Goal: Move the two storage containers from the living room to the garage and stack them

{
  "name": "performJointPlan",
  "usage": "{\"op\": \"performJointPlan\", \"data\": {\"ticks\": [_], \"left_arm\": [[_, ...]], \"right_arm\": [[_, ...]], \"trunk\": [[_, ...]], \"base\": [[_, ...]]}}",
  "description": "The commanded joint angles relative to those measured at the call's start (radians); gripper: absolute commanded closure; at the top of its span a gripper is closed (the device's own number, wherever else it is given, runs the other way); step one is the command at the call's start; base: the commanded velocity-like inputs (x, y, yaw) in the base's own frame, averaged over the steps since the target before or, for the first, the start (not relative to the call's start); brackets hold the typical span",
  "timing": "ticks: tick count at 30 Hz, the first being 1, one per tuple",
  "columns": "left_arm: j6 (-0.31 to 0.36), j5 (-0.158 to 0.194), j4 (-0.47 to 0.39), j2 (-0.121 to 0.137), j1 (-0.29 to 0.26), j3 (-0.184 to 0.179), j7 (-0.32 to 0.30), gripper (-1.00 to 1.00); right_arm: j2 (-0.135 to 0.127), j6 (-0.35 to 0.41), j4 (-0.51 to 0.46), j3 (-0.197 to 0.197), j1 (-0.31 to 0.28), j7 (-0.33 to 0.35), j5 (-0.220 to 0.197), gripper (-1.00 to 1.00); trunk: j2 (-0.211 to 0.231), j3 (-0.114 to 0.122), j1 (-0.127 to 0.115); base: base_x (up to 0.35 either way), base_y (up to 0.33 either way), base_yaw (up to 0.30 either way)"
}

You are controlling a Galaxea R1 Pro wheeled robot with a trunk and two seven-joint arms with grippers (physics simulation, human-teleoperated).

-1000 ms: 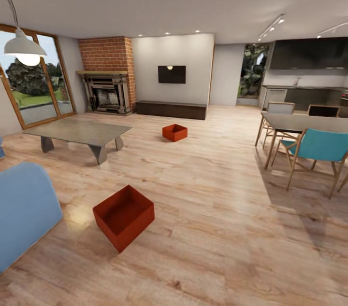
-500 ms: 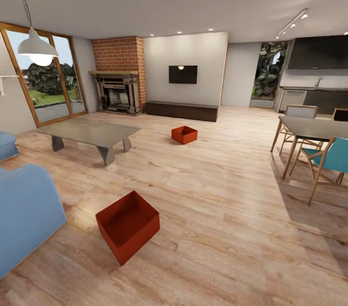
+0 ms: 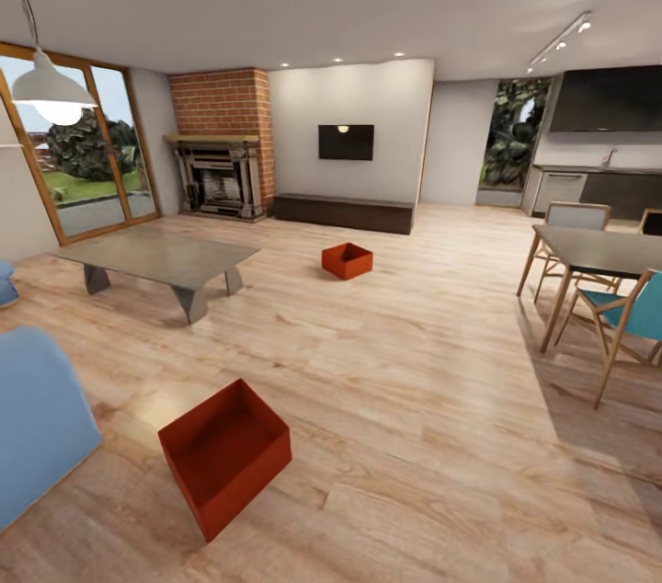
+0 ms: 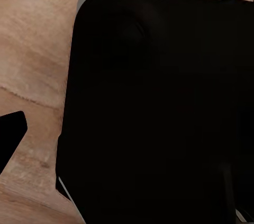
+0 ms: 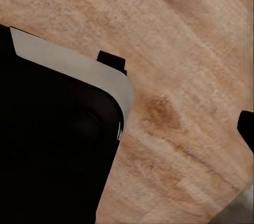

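Nothing is moved yet — both storage containers, the near one (image 3: 225,456) and the far one (image 3: 347,260), sit on the living-room plank floor (image 3: 414,381), and I cannot tell how my jaws stand.

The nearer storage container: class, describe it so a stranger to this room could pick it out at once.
Start at the blue sofa at the head view's left edge. On the wood plank floor just beside it sits the nearer storage container, a red-orange open-topped bin. Its twin, the farther storage container, lies across the room, past the grey low table.
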Motion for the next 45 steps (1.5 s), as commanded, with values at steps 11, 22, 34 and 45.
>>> {"op": "performJointPlan", "data": {"ticks": [11, 22, 34, 45], "left_arm": [[-0.002, 0.006, 0.0, 0.0, 0.0, 0.002, 0.001, -1.0], [-0.002, 0.006, 0.0, 0.0, 0.0, 0.002, 0.001, -1.0], [-0.002, 0.006, 0.0, 0.001, 0.0, 0.002, 0.001, -1.0], [-0.002, 0.005, 0.0, 0.001, 0.0, 0.002, 0.001, -1.0]], "right_arm": [[0.004, -0.005, 0.003, 0.002, -0.001, -0.005, -0.017, -1.0], [0.001, -0.005, 0.003, 0.0, -0.001, -0.005, -0.017, -1.0], [0.001, -0.005, 0.003, 0.001, -0.001, -0.005, -0.017, -1.0], [0.001, -0.005, 0.003, 0.001, -0.001, -0.005, -0.017, -1.0]], "trunk": [[0.0, -0.001, 0.0], [0.0, -0.001, 0.0], [0.0, -0.001, 0.0], [0.0, -0.001, 0.0]], "base": [[0.294, -0.143, 0.155], [0.294, -0.143, 0.276], [0.291, -0.111, 0.276], [0.239, -0.009, 0.276]]}}
